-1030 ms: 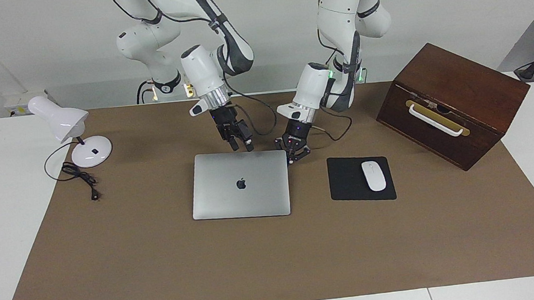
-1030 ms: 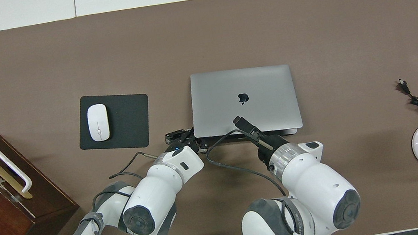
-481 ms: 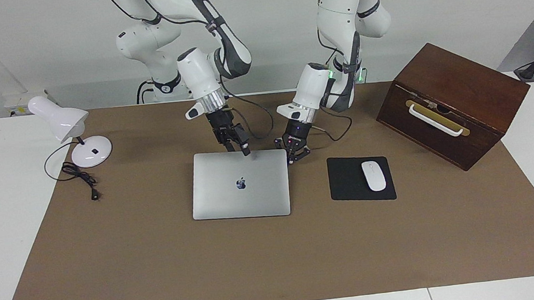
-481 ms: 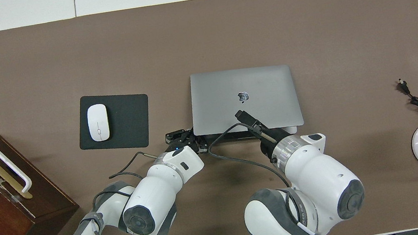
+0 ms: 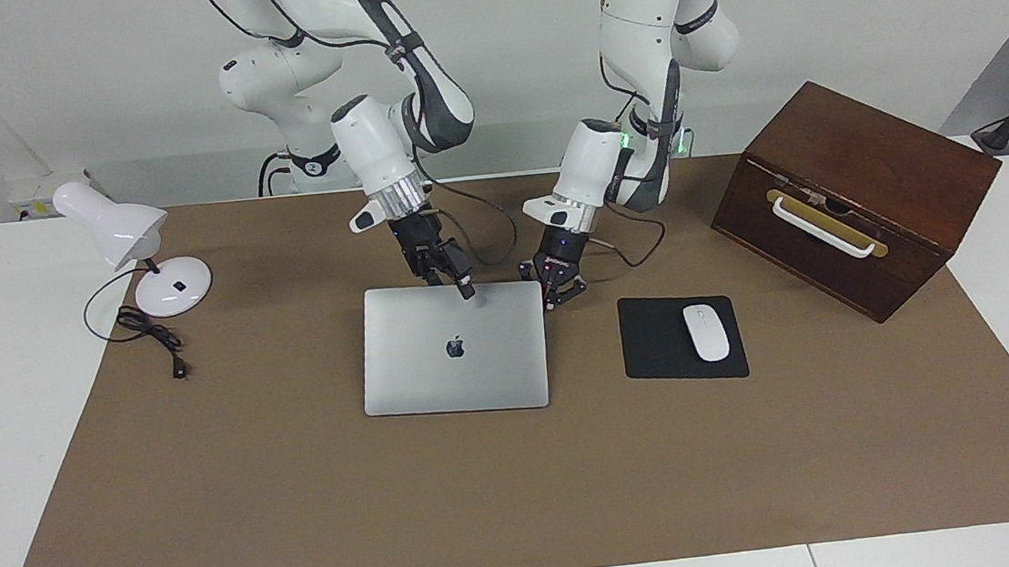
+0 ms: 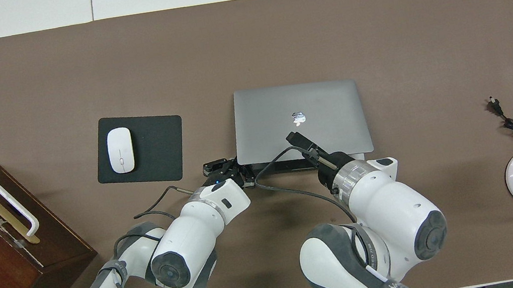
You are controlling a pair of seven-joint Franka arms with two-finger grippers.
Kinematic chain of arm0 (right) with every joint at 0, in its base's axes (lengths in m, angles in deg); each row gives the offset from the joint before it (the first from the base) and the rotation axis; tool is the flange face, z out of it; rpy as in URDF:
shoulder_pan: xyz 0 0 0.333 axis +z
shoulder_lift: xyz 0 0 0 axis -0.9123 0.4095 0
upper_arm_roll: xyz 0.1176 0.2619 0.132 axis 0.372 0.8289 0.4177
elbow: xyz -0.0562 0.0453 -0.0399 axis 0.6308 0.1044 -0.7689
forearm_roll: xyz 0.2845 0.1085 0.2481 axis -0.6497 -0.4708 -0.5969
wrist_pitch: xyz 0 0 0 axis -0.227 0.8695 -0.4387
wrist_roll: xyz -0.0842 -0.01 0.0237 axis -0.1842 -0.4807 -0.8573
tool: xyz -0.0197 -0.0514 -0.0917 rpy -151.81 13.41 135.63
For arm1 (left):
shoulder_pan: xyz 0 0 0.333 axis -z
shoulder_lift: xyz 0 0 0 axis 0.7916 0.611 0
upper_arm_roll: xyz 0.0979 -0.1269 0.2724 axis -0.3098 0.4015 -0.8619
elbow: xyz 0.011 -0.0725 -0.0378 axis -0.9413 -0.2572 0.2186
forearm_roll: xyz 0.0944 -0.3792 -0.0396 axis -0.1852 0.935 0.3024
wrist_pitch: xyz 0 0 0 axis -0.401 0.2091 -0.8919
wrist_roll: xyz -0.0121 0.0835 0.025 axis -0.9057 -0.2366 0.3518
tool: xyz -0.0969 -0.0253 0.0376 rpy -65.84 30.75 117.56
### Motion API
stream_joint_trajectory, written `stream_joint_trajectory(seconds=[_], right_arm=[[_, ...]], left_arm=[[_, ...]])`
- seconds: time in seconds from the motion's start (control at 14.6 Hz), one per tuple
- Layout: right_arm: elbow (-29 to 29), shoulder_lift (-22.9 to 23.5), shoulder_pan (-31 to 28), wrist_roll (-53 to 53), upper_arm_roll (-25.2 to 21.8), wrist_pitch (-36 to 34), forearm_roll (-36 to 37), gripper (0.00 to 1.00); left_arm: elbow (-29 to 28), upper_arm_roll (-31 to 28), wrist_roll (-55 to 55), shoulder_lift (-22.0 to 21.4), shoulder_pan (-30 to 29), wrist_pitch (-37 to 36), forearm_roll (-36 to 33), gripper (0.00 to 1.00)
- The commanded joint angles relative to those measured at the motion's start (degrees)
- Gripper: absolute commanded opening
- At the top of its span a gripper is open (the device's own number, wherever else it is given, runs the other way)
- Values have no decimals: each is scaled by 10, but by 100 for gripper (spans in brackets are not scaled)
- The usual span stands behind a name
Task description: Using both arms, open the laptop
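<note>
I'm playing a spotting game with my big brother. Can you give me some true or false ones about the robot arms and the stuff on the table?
1. The laptop lid is standing straight up. False: it is only lifted a crack at the edge nearest the robots.
2. The white mouse lies on the black mouse pad. True.
3. The right gripper is at the lid's edge nearest the robots. True.
4. The left gripper is over the mouse. False: it is at the laptop's corner nearest the robots, on the mouse pad's side.
5. The white lamp stands beside the wooden box. False: they are at different ends of the table.
</note>
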Motion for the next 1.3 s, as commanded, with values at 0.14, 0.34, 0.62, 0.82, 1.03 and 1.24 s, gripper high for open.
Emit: stream_joint_trajectory(seconds=[0.14,0.34,0.62,0.82,1.03,1.24], right_arm=[[37,11,-28,-46,-1,-62,-11,100],[48,11,-44,-46,-2,-103,7,100],[60,11,-67,-46,-3,-139,47,100],[76,16,-74,-46,-3,-157,56,100],[93,19,-88,-44,-3,-186,80,100],[103,21,-92,-41,-3,-200,99,100]], left_arm=[[18,1,5,25,0,9,-8,0],[18,1,5,25,3,9,-7,0],[18,1,6,25,4,9,-7,0],[19,1,6,26,5,9,-4,0],[18,1,6,26,5,9,-4,0],[19,2,6,26,6,9,-2,0]])
